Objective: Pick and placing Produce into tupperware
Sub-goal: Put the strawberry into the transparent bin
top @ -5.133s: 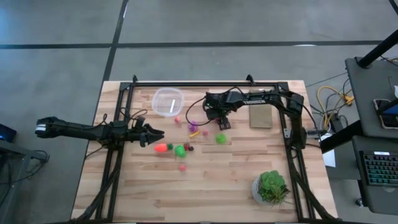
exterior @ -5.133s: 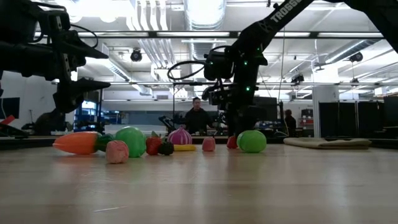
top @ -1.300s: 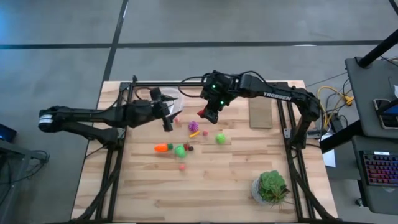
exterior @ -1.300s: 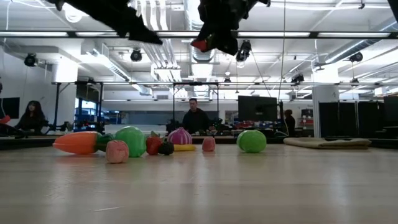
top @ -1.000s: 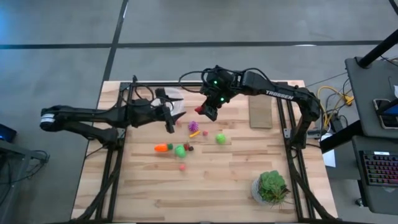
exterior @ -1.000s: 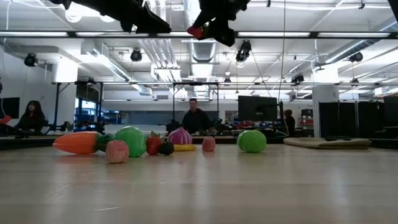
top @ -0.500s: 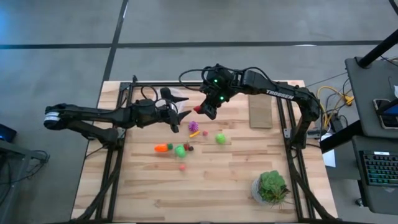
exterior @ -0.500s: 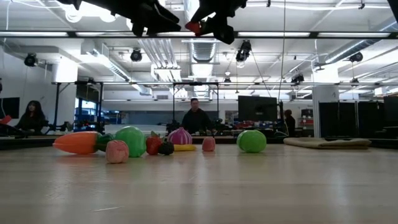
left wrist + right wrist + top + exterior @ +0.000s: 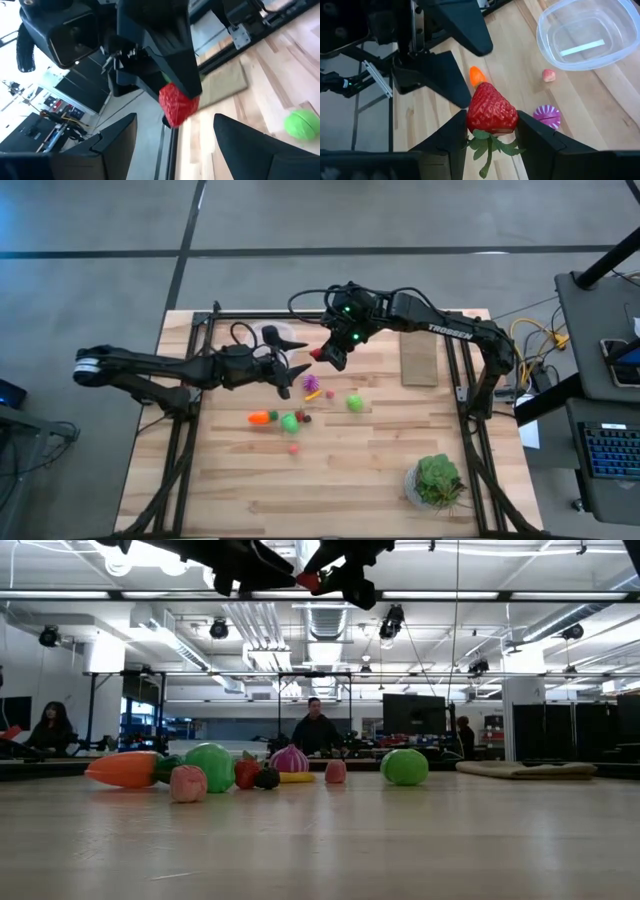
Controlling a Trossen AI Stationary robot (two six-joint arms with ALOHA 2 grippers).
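Right now the right hand is raised above the surface, its fingers clamped on a red toy strawberry (green leafy cap pointing back between the fingers). Directly facing it, tips almost meeting it, is the left hand, also held high, with its two fingers spread apart and nothing between them. In the left wrist view the strawberry hangs just beyond that spread pair.

Below and past the right hand lies the clear tupperware, holding no produce. A small pink piece sits just outside its rim, and a purple striped piece lies nearer the gripped strawberry.

Farther from both hands, toward the surface's middle, rest the orange carrot, a green ball beside it, and another green ball off toward the right arm's side.
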